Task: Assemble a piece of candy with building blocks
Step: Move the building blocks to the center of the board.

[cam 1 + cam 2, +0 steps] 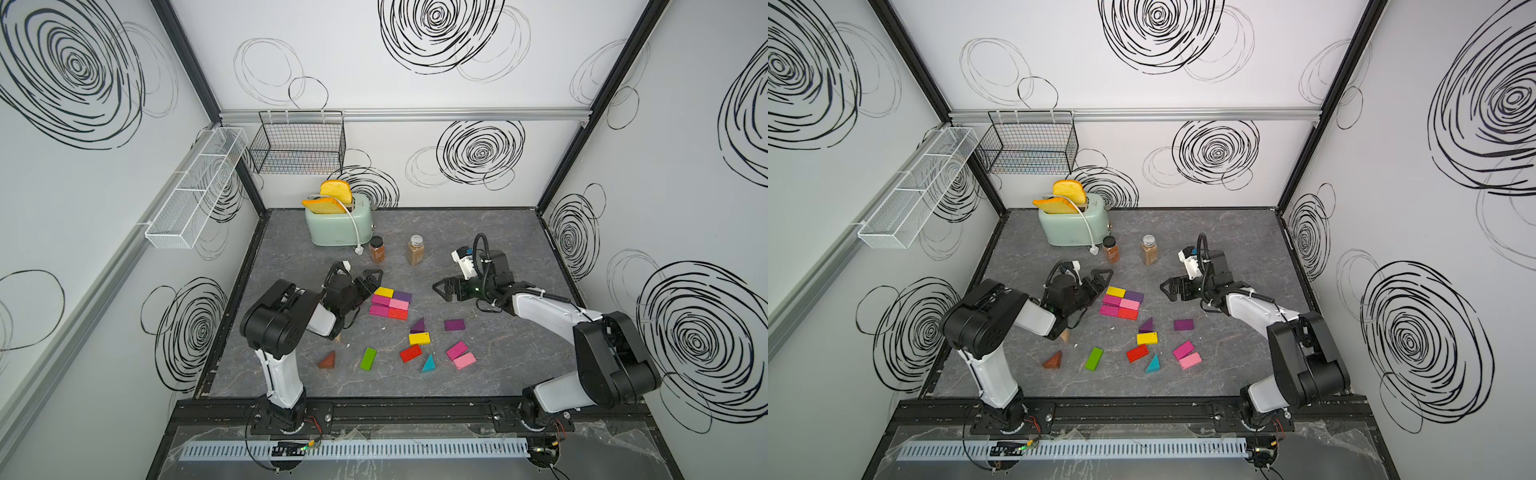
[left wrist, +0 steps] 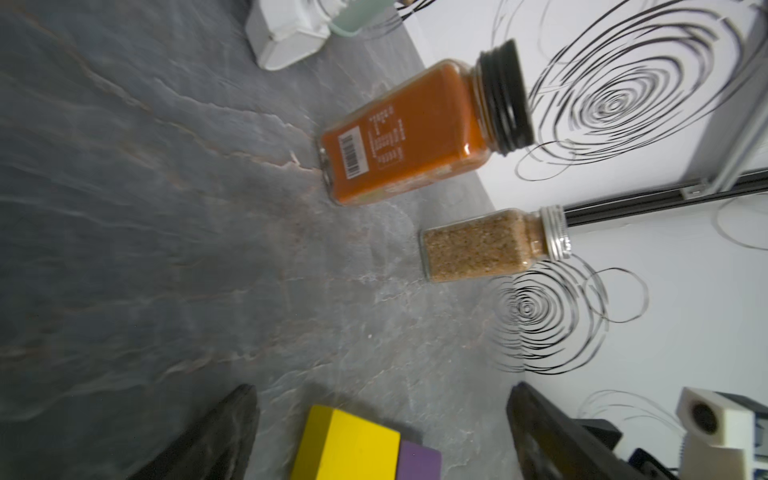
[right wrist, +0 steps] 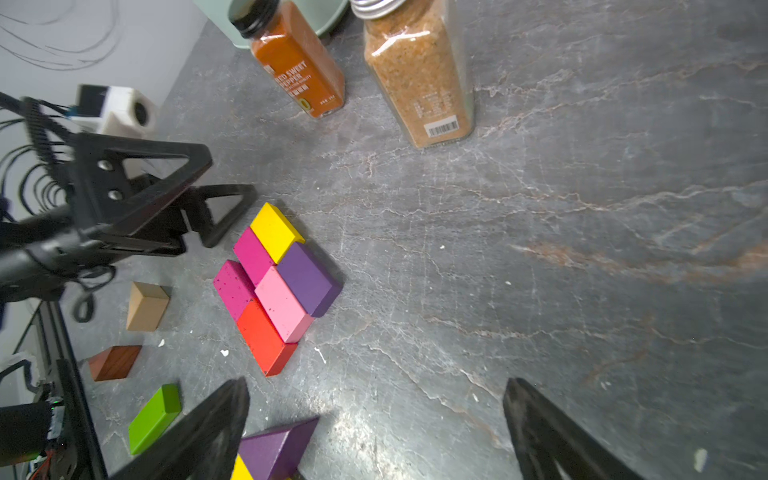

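Note:
Six building blocks lie packed into a flat slab (image 1: 390, 303) (image 3: 274, 286): yellow, purple, two magenta, pink and red bricks. My left gripper (image 1: 375, 282) (image 2: 382, 395) hovers open just left of the slab, its jaws either side of the yellow brick (image 2: 349, 446) without touching it. To the slab's right my right gripper (image 1: 439, 289) (image 3: 378, 386) stands open and empty over bare table, with a purple wedge (image 3: 276, 446) by one finger. Loose blocks lie nearer the front, among them a green brick (image 1: 368, 358), a brown wedge (image 1: 327, 360) and a teal wedge (image 1: 428, 364).
Two spice jars (image 1: 377, 249) (image 1: 415, 250) stand behind the slab. A mint toaster (image 1: 338, 232) with bread sits at the back left, its white plug (image 1: 360, 250) on the table. A tan wedge (image 3: 146, 305) lies partly under my left arm. Wire baskets (image 1: 299, 143) hang on the walls.

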You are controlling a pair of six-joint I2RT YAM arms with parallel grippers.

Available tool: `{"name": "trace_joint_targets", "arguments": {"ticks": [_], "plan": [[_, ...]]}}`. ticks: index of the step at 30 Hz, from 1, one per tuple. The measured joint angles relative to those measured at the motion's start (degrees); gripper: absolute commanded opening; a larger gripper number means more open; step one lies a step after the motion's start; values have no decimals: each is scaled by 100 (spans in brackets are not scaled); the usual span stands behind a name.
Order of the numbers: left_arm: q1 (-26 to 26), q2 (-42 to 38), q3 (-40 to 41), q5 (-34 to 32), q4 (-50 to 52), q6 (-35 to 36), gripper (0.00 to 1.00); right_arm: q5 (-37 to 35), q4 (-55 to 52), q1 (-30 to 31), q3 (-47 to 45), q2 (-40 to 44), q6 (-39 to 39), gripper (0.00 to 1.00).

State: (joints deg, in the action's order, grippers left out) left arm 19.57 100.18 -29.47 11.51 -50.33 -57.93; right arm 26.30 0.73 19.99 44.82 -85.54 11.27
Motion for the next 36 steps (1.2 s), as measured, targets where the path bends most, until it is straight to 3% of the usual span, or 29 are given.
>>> {"name": "trace_joint_targets", "arguments": {"ticks": [5, 9, 13, 20, 36], "plan": [[129, -1617, 39, -136, 1895, 647, 98, -669, -669, 374, 1209, -826, -345, 99], [389, -2726, 391, -149, 2793, 822, 98, -1110, -984, 745, 2251, -1611, -577, 99], [717, -3228, 743, -103, 3423, 769, 98, -1438, -1290, 1119, 2949, -2282, -713, 99], [1244, -3121, 876, 28, 3585, 505, 98, -1878, -1722, 1633, 3668, -3204, -824, 99], [1314, -1840, 909, 299, 2046, 146, 98, -2177, -2260, 1810, 4865, -4151, -1303, 99]]}}
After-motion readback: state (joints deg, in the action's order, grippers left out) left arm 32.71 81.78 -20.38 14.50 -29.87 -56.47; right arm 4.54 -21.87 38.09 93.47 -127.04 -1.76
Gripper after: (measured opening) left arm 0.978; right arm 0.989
